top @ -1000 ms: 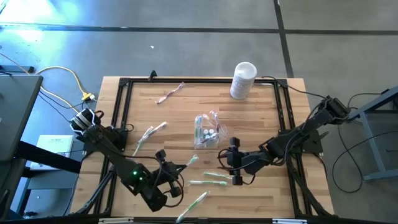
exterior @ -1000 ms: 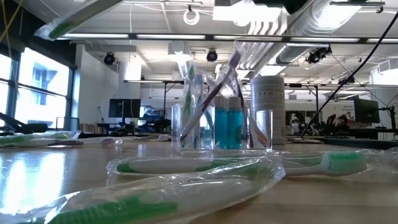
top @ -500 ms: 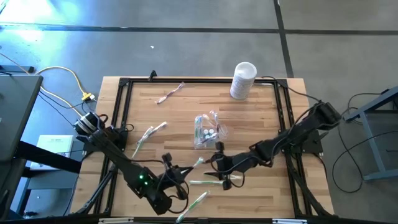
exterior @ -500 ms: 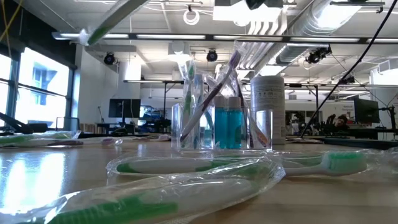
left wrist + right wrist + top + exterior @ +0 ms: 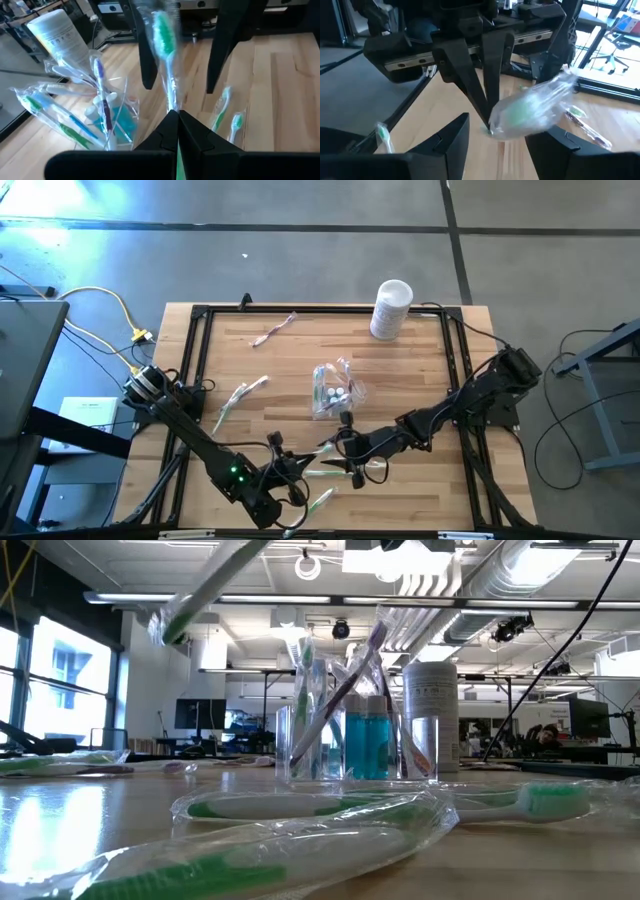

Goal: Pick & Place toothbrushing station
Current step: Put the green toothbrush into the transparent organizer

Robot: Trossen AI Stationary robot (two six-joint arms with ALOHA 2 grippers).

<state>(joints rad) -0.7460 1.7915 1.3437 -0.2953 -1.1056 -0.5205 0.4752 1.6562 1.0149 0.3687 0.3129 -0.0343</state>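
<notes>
Overhead, lower centre, the left gripper [image 5: 300, 463] was clamped on a wrapped green toothbrush [image 5: 322, 446], just below the clear cup [image 5: 332, 392]. Left wrist: the right gripper [image 5: 181, 85] stood spread astride the bristle end; it should close squarely before any release.

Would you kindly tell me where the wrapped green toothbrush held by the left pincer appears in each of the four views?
High view: wrapped green toothbrush, below the clear cup.
Low view: upper left, slanting.
Left wrist view: centre top, rising from the shut left pincer;.
Right wrist view: blurred, centre.
Shared landmark: the clear cup, absent from the right wrist view.
</notes>
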